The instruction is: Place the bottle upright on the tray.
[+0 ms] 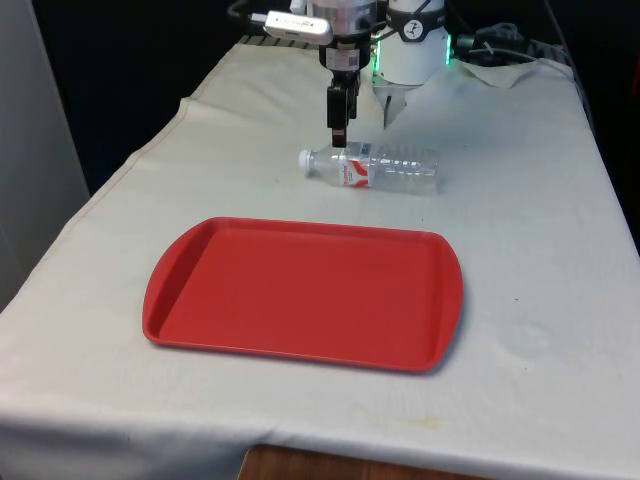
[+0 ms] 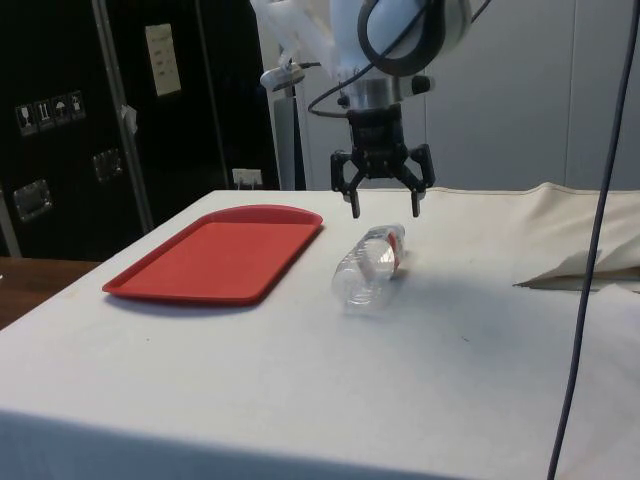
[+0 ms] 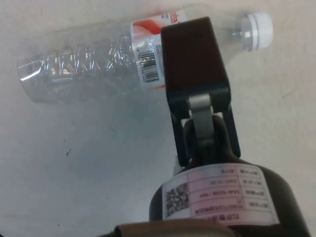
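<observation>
While the clear plastic bottle (image 1: 371,167) lies on its side on the white-clothed worktop (image 1: 540,220), the front view has the black end effector (image 1: 340,135) poised just above its label end, nr the white cap (image 1: 306,159), which points to the front view's left. A red tray (image 1: 300,293) sits nearer the camera, apart from the bottle; nothing is on it, so the placing is not yet done.

Side view: end effector (image 2: 383,208) hangs over the bottle (image 2: 367,268) w/ fingers spread wide, not touching it, holding nothing. It looks lined up so the fingers can drop either side of the body, probably the approach before a grasp. Tray (image 2: 222,254) lies beside the bottle, a short gap between.

Wrist view: bottle (image 3: 89,66) runs crosswise beneath the fingers, red-and-white label w/ barcode (image 3: 150,63) directly under one finger (image 3: 195,61); cap (image 3: 256,30) sticks out past it. Gripping nr the label, close to the neck, would likely make tipping it upright easier. Thin, seemingly empty plastic may crush or slip.
</observation>
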Action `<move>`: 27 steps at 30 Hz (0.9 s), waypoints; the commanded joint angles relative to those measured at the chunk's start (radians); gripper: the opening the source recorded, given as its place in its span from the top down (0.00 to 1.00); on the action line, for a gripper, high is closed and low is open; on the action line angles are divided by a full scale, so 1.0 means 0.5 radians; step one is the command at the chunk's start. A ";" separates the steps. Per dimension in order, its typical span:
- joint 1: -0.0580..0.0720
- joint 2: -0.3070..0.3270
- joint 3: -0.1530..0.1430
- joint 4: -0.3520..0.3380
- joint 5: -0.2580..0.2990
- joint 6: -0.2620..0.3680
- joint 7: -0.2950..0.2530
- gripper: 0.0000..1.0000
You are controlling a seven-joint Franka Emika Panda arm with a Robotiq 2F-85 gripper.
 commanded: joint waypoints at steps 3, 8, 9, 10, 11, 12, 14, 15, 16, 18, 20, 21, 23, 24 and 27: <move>0.002 0.006 -0.002 0.006 0.004 -0.002 0.052 0.00; 0.002 0.008 -0.002 0.008 0.002 -0.008 0.096 0.00; 0.002 0.008 -0.002 0.008 0.002 -0.008 0.106 0.00; 0.002 0.008 -0.002 0.010 0.002 -0.010 0.114 0.00; 0.002 0.008 -0.002 0.010 0.000 -0.010 0.122 0.00; 0.002 0.006 -0.002 0.008 0.000 -0.012 0.128 0.00; 0.002 0.006 -0.002 0.008 0.002 -0.012 0.130 0.00; 0.002 0.006 0.000 0.008 0.002 -0.012 0.130 0.00; 0.000 0.000 0.000 0.002 0.000 -0.012 0.110 0.00; 0.004 0.006 0.002 0.010 0.000 -0.012 0.132 0.00; 0.006 0.006 0.004 0.008 0.000 -0.012 0.134 0.00; 0.008 0.004 0.006 0.008 0.000 -0.012 0.136 0.00; 0.006 -0.004 0.012 0.002 0.020 -0.006 0.122 0.00; 0.004 -0.008 0.012 0.000 0.032 -0.004 0.114 0.00; 0.002 -0.016 0.016 -0.006 0.060 0.004 0.098 0.00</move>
